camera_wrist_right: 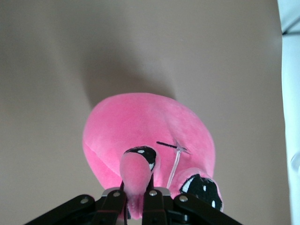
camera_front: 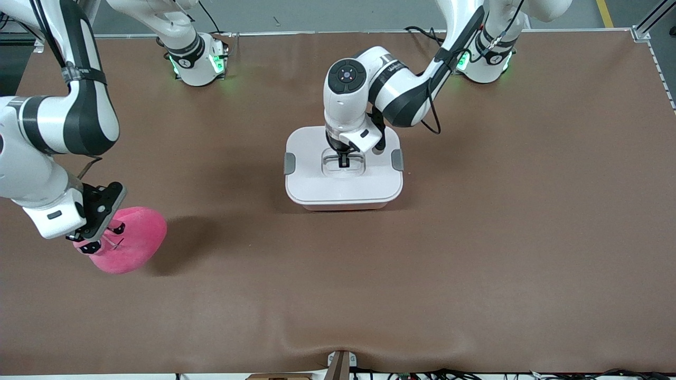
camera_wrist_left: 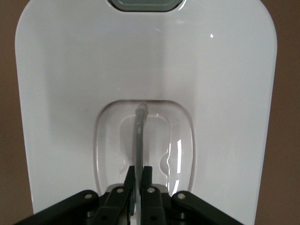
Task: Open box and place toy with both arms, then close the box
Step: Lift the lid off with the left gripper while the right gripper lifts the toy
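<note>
The box [camera_front: 343, 184] stands mid-table with its white lid [camera_wrist_left: 65, 93] on and a grey clip [camera_front: 289, 163] at each end. My left gripper [camera_front: 344, 160] is down in the lid's recess, shut on the clear handle [camera_wrist_left: 140, 136]; the fingers [camera_wrist_left: 146, 176] pinch its thin bar. The hot-pink toy [camera_front: 131, 240] hangs toward the right arm's end of the table, casting a shadow on the mat beside it. My right gripper [camera_front: 97, 238] is shut on a stalk of the toy [camera_wrist_right: 140, 136], next to its dark eyes [camera_wrist_right: 201, 187].
Brown mat [camera_front: 475, 237] covers the whole table. The two arm bases [camera_front: 198, 60] stand along the edge farthest from the front camera. A small bracket [camera_front: 340, 364] sits at the nearest edge, where the mat wrinkles.
</note>
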